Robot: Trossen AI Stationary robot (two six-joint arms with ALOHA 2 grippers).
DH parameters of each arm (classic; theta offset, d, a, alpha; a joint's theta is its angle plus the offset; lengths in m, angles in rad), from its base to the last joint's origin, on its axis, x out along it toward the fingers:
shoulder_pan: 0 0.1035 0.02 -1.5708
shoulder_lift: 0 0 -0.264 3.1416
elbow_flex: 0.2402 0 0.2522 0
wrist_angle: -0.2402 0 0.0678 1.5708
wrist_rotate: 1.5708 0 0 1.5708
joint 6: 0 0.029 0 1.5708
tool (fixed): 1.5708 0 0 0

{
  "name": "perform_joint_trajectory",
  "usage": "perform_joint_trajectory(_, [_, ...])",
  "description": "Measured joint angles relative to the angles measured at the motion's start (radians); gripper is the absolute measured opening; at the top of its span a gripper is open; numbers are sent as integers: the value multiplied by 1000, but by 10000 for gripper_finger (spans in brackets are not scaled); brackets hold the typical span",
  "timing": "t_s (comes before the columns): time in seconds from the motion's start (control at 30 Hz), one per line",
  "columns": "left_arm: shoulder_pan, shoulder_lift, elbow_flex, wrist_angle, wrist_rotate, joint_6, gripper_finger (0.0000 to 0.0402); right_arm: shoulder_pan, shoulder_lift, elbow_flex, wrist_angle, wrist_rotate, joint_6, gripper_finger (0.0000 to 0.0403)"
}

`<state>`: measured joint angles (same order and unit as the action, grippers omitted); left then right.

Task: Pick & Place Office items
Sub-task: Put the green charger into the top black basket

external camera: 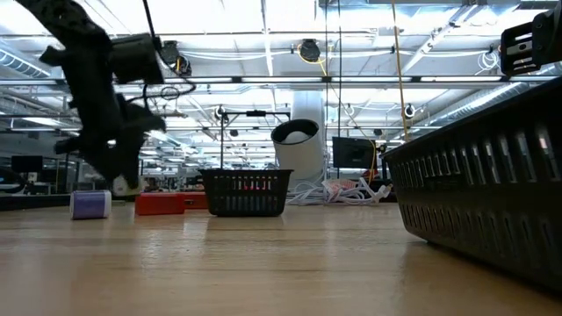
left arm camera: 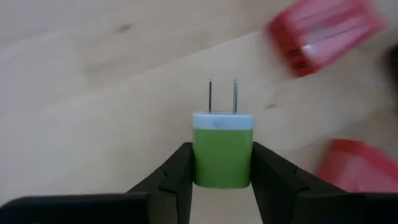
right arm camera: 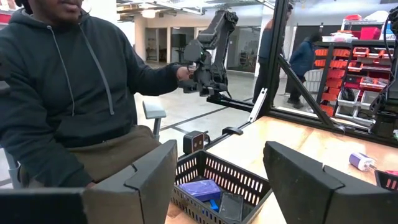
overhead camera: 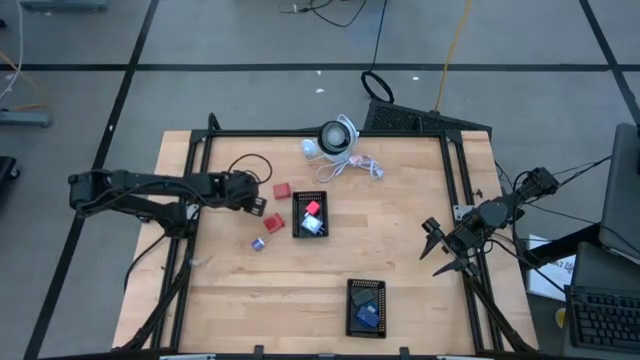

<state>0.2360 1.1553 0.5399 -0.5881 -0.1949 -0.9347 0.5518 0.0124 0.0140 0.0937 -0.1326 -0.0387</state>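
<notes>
Seen from above, the left arm stretches level across the wooden bench (overhead camera: 400, 240) from its left edge. Its left claw (left arm camera: 222, 163) is closed on a green charger plug (left arm camera: 222, 152), prongs pointing forward, just beside two red blocks (overhead camera: 281, 190). A purple piece (overhead camera: 258, 243) lies nearby. A black tray (overhead camera: 309, 214) at mid-bench holds red and blue pieces. The right arm is folded at the right edge, its right claw (overhead camera: 437, 248) parted and empty, near a second tray (overhead camera: 366, 305) holding blue pieces.
</notes>
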Motion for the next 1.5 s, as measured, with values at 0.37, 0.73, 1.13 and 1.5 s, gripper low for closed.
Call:
perform_joint_trajectory(0.37, [-136,13,152,292,-16,88,126,0,0,0,0,0,0,228])
perform_joint_trajectory(0.73, [-186,231,152,520,48,86,126,0,0,0,0,0,0,231])
perform_joint_trajectory(1.13, [-184,339,211,524,90,128,126,0,0,0,0,0,0,231])
perform_joint_trajectory(1.5, [-178,338,212,507,82,128,209,0,0,0,0,0,0,229])
